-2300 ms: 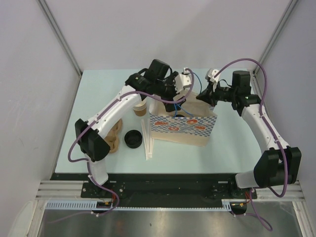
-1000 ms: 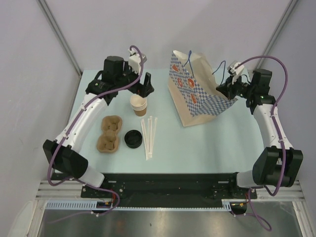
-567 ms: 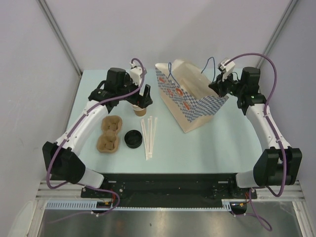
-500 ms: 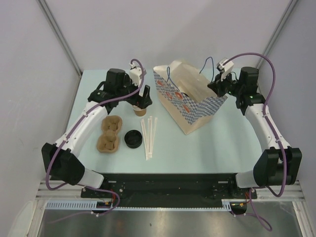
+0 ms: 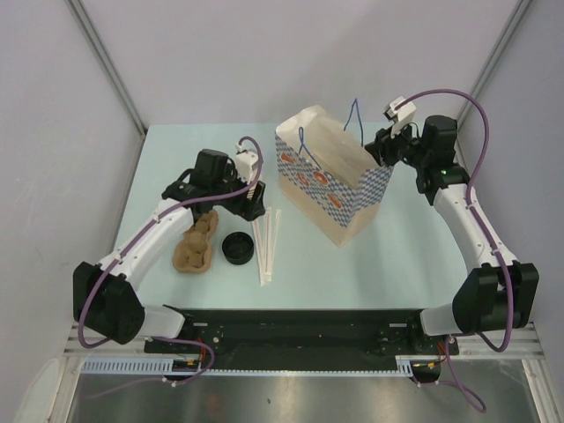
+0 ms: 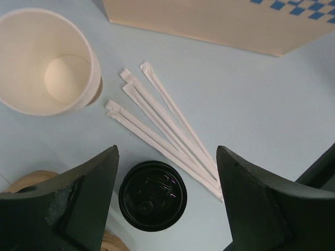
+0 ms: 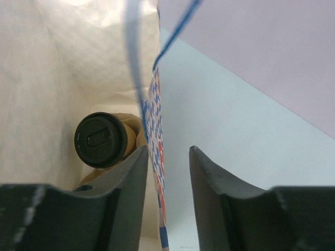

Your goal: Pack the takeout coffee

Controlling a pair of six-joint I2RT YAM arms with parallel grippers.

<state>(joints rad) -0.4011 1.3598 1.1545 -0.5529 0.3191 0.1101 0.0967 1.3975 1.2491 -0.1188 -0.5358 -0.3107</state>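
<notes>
Now shows the paper bag (image 5: 326, 181) upright mid-table. Has just loosened the right gripper (image 7: 166, 157): jaws apart, astride the bag's far-right rim. Has swung the left gripper (image 6: 166, 154) nearer, wide and empty above the loose lid (image 6: 152, 195) and straws (image 6: 162, 130). Leaves the takeout coffee (image 7: 100, 139) down inside the bag, so probably packed. Points lid-up toward the bag mouth, long axis near vertical.

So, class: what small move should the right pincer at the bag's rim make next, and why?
Probably lift the right pincer straight up, clear of the bag. In the right wrist view its fingers stand parted on either side of the bag's wall, not pinching it. The bag stands upright, and the takeout coffee sits inside.
</notes>
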